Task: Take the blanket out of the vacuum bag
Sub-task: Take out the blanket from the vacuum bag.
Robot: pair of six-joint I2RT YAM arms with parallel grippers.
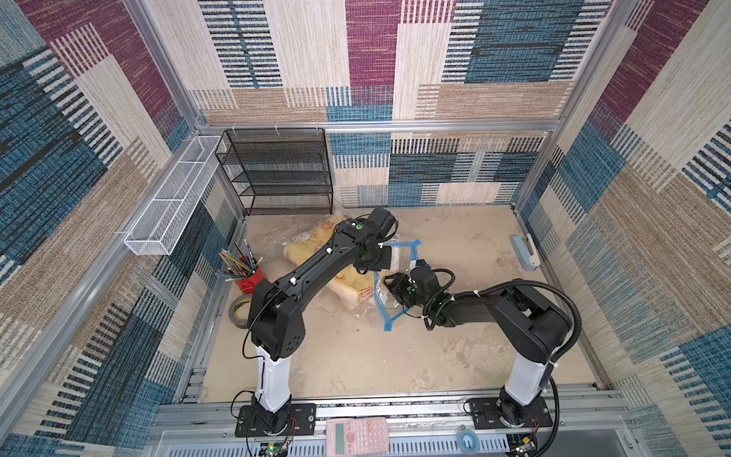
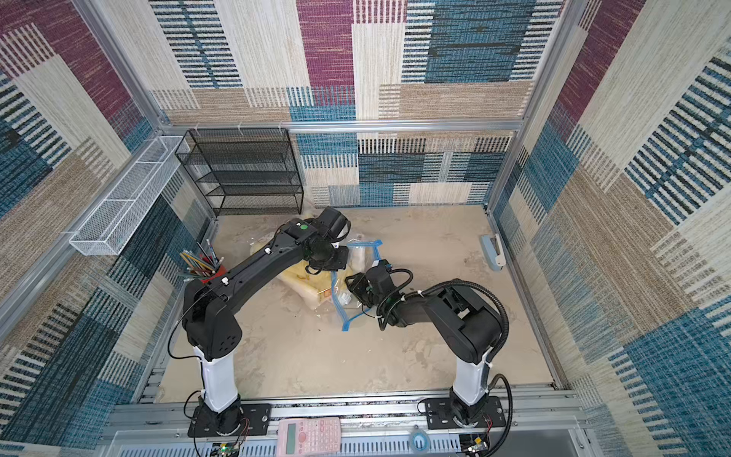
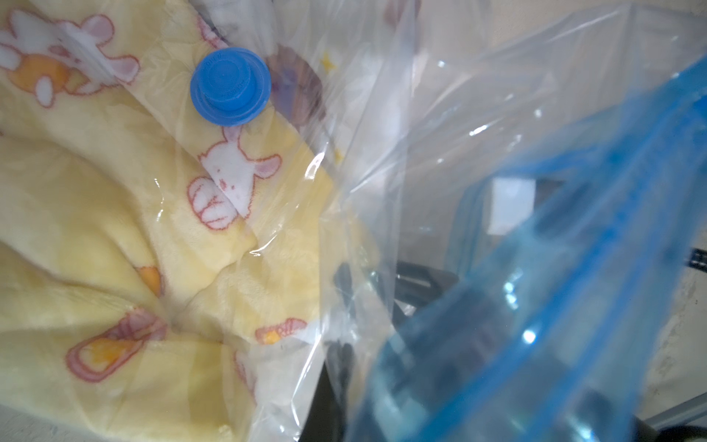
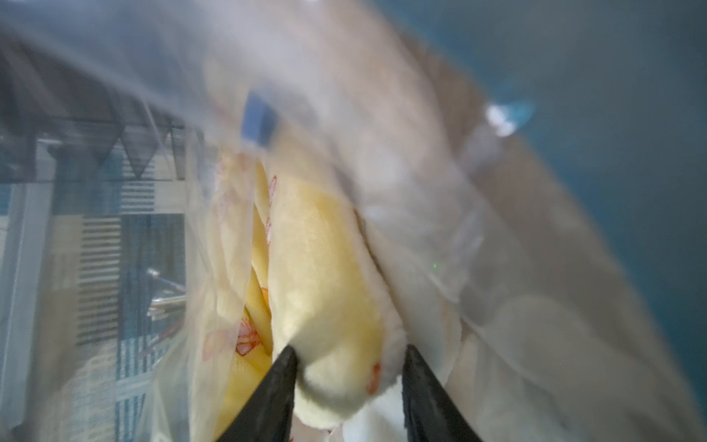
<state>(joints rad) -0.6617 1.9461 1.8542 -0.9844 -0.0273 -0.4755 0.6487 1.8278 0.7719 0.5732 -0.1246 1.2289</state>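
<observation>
Front rail: flat pink hard-plastic calculator (image 1: 357,435), with a small blue tape roll (image 1: 468,440) by the right arm's base. The desk (image 1: 356,356) is matte, sandy and mottled.

The right end effector (image 4: 348,354) is inside the open mouth of the vacuum bag (image 3: 421,134), mid-desk. Its black tapered fingers (image 4: 281,382) sit either side of a rounded fold of the blanket (image 4: 321,275) and press into it, pinching that fold. Only the right wrist view shows this. In both top views the fingertips are buried in plastic.

Blanket: plush pale-yellow fleece with a white underside and red-outlined bunny print, bunched in soft rolls. It lies inside the bag under the film.

Bag: clear, crinkly, glossy film. The blue zip strip (image 1: 407,244) is bent into an open loop at the mouth. A round blue stepped valve cap (image 3: 230,87) sits on the film over the blanket. It shows in the two wrist views only, since the left arm covers it in the top views.

The left end effector (image 1: 374,264) is at the far side of the mouth, pressed together on the zip edge. That edge drapes blurred across the left wrist view, with dark fingers behind it.

Left of the bag: a red cup (image 1: 248,279) holding pencils, with a grey tape roll (image 1: 239,310) lying flat just in front. Far right: a pale blue stapler-like tool (image 1: 524,247). At the back wall is a black wire-mesh shelf rack (image 1: 277,174), and a white mesh trough (image 1: 174,198) hangs on the left side wall.
</observation>
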